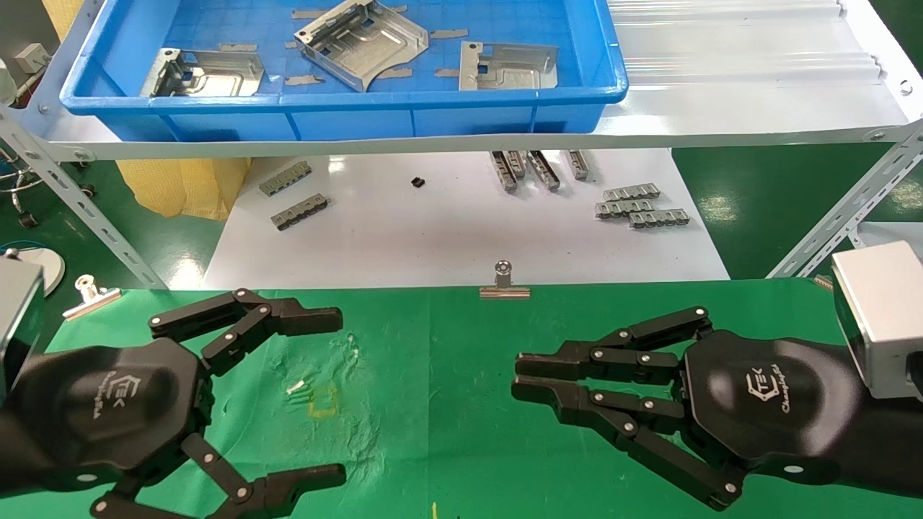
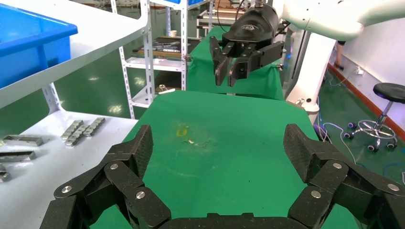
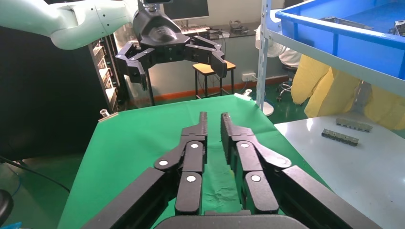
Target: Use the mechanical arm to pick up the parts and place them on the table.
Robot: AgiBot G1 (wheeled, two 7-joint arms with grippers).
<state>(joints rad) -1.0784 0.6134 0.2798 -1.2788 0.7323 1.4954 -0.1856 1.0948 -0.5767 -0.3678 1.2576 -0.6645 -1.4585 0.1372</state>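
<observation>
Three parts (image 1: pixel 360 43) lie binned (image 1: pixel 339 108), far beyond both claws (image 1: pixel 339 393) (image 1: pixel 515 376)

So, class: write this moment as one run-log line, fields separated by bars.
left gripper: open, over green table, empty | right gripper: nearly closed, empty | three metal parts: in blue bin on shelf | placed: none

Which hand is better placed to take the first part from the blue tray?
Probably the left hand: its fingers are already wide open over the green table, while the right hand is nearly shut. All three parts lie at different distances, in the blue tray.
</observation>
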